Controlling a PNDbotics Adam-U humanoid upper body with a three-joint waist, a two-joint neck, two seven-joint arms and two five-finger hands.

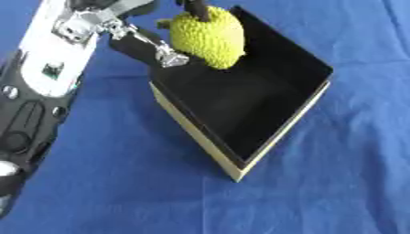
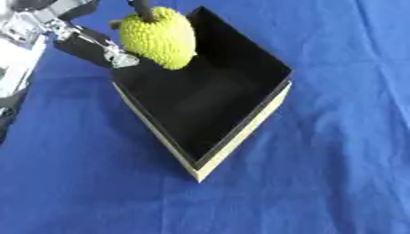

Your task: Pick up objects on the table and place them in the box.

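Bumpy yellow-green fruit point(image 1: 210, 39) is held pinched by the left hand point(image 1: 148, 41) over the far corner of the black box point(image 1: 280, 132) on the blue table point(image 1: 344, 183). Placing step; release is needed next. Right hand unseen.

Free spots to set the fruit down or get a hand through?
Box floor is bare below the fruit. Blue cloth right of and in front of the box is open. Crowded at the box's far-left corner: left hand holds the fruit.

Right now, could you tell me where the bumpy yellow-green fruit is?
The yellow-green fruit is held by the left hand over the far left corner of the black box, near the top of both views.
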